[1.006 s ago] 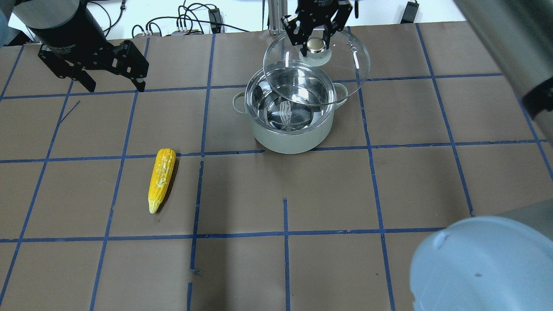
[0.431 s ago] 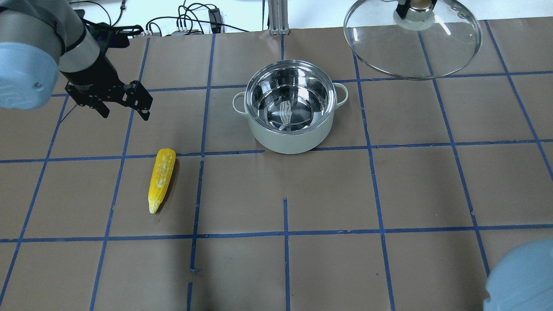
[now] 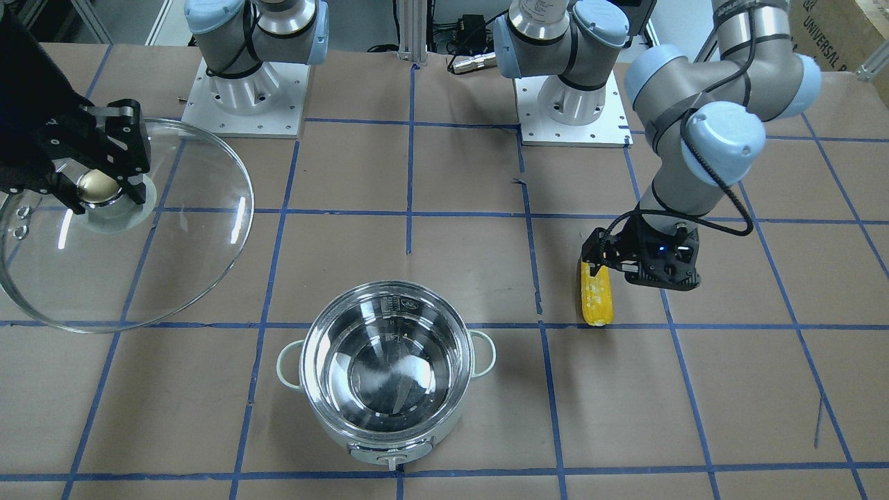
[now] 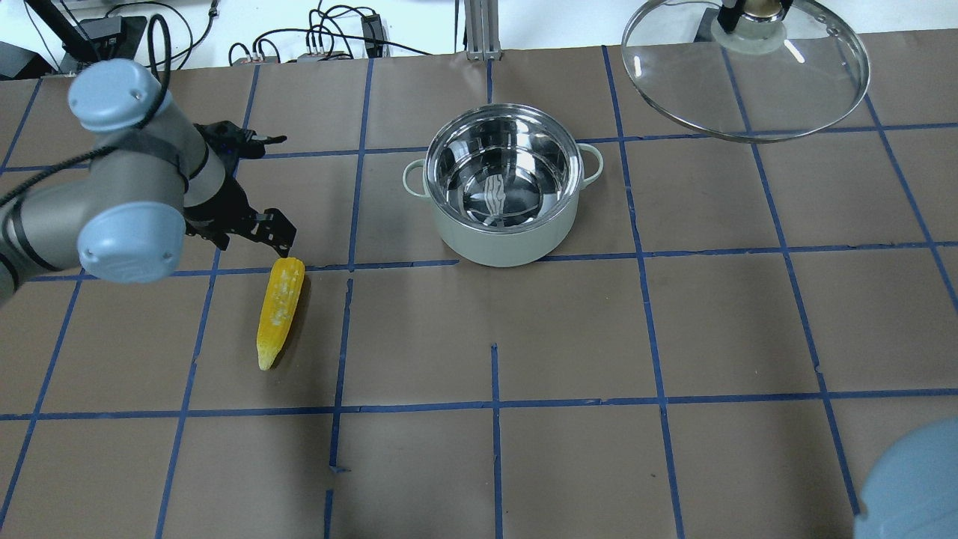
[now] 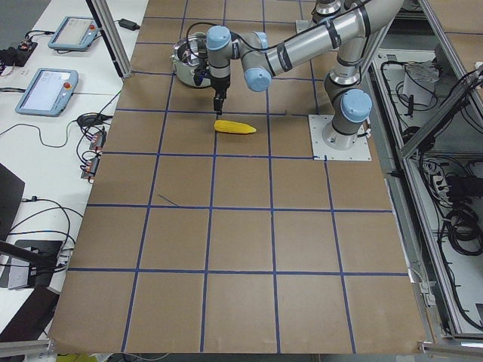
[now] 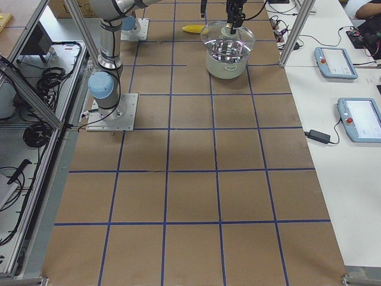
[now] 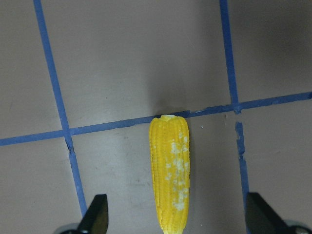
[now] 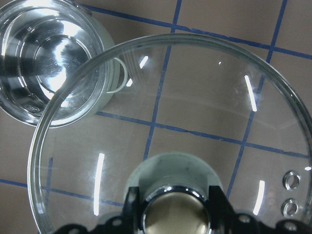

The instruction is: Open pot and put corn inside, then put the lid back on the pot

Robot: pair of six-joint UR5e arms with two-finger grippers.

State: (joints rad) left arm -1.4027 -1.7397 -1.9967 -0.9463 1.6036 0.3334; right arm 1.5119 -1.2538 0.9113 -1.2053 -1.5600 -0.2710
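The brown table (image 4: 569, 337) is divided into squares by blue tape lines (image 4: 495, 404). The pot (image 4: 501, 224) is set upright toward the long edge opposite the robot, well away from both ends. The corn (image 4: 280, 311) is laid flat nearer mid-width, toward the robot's left end, tip pointed at the robot's edge. Two white mounting plates (image 3: 243, 97) are fixed along that edge.

Corn (image 7: 169, 175) tip below wrist-view edge
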